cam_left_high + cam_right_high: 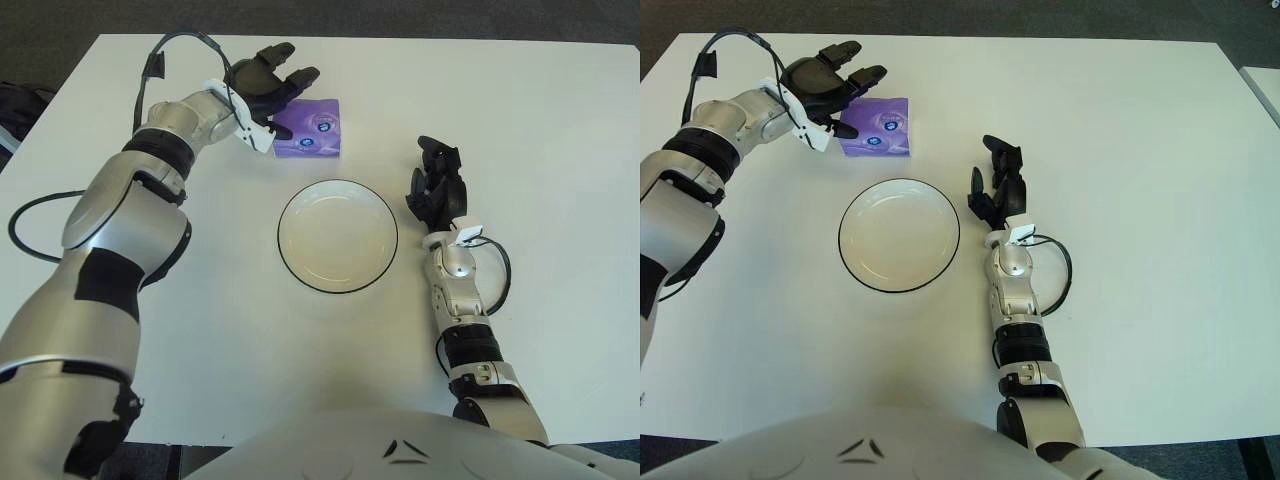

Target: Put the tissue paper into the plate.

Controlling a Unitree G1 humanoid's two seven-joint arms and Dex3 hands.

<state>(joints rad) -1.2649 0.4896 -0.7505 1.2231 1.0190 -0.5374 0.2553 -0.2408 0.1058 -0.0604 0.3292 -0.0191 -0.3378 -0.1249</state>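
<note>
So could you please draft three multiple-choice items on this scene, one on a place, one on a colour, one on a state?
1. Where is the tissue pack relative to the plate?
A. inside it
B. on the table beyond it
C. under it

2. What colour is the tissue pack?
A. purple
B. green
C. red

3. What is the left hand doing?
A. lifting the pack
B. fingers spread at the pack's left end
C. resting in the plate

Answers: 1 B, the pack lies apart from the rim; 2 A, its wrapper is purple; 3 B, no grasp closed. The right hand shows right of the plate.
</note>
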